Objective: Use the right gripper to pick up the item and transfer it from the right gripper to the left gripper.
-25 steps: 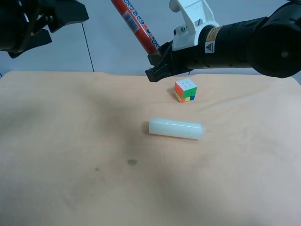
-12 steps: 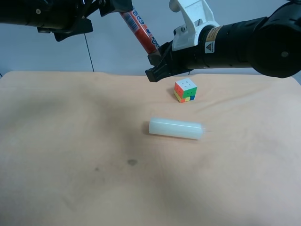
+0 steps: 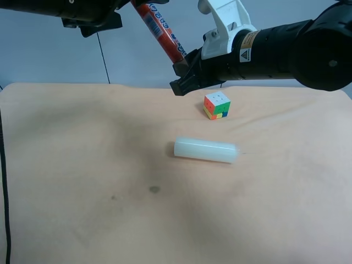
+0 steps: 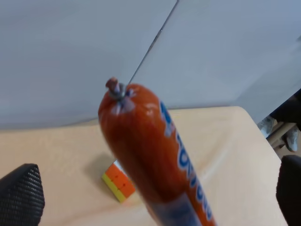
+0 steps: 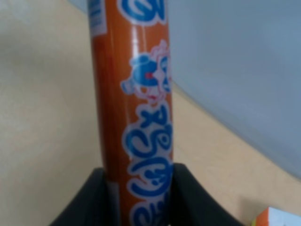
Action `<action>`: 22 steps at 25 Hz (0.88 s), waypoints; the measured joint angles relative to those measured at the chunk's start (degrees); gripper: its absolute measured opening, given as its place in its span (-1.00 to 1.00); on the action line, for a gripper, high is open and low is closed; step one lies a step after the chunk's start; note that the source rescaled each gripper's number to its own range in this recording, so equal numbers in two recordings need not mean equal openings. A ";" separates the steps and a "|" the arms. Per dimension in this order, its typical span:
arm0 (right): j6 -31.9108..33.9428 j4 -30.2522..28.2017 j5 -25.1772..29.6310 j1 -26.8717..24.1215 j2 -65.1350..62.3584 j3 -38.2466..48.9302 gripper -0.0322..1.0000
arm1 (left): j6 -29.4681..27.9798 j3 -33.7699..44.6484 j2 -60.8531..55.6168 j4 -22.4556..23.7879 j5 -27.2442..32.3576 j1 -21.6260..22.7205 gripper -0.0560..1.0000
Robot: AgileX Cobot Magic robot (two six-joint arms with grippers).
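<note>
The sausage stick (image 3: 163,34) is up in the air above the far edge of the tan surface (image 3: 82,165). Its lower end is clamped in the right tool (image 3: 180,65), the one on the black arm with white housing at the exterior view's right. Its long axis slants steeply: from the grip it rises and leans toward that view's left, and its upper part runs out of the top of the picture beside the left tool (image 3: 127,4) on the all-black arm. The right wrist view shows the jaws narrow, pressed against both sides of the stick's printed wrapper. In the left wrist view the stick's pinched free end points toward the camera, and the stick passes between the left tool's two black fingertips (image 4: 19,195), which are spread wide and stand clear of it on either side. On the surface below lie a coloured cube (image 3: 216,105) and, nearer the camera, a pale cylinder (image 3: 205,150) on its side.
</note>
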 joint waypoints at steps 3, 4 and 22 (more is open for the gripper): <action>0.00 0.00 0.00 0.00 0.00 0.00 -0.93 | 0.00 -1.64 1.41 -0.10 0.08 0.00 1.00; 0.00 0.00 0.00 0.00 0.00 0.00 -0.93 | 0.00 -2.06 1.72 -0.10 0.08 0.00 1.00; 0.00 0.00 0.00 0.00 0.00 0.00 -0.93 | 0.00 -4.60 5.35 -0.96 -0.16 0.00 1.00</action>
